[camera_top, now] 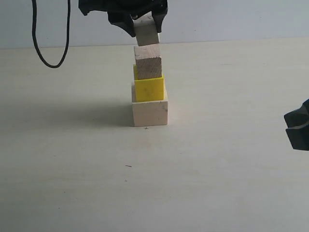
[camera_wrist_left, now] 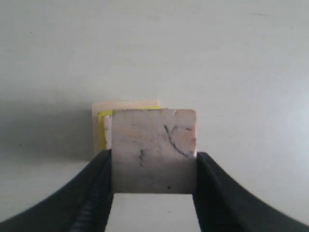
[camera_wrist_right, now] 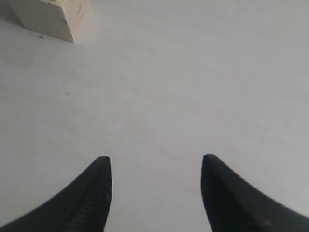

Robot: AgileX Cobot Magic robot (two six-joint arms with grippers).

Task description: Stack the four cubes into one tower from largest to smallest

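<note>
A column of three cubes stands mid-table: the large pale wooden cube (camera_top: 149, 111) at the bottom, the yellow cube (camera_top: 148, 87) on it, the brownish wooden cube (camera_top: 147, 61) on top. The smallest pale cube (camera_top: 147, 33) hangs tilted just above the brownish one, held by my left gripper (camera_top: 145, 21), which is shut on it. In the left wrist view this cube (camera_wrist_left: 153, 150) fills the gap between the fingers, with slivers of the yellow cube (camera_wrist_left: 102, 129) and the large cube (camera_wrist_left: 123, 104) behind it. My right gripper (camera_wrist_right: 155, 166) is open over bare table, far right (camera_top: 298, 126).
A black cable (camera_top: 50, 34) hangs in a loop at the back left. The large cube's corner (camera_wrist_right: 50, 17) shows in the right wrist view, far from the fingers. A small x mark (camera_top: 146, 128) lies on the table in front of the tower.
</note>
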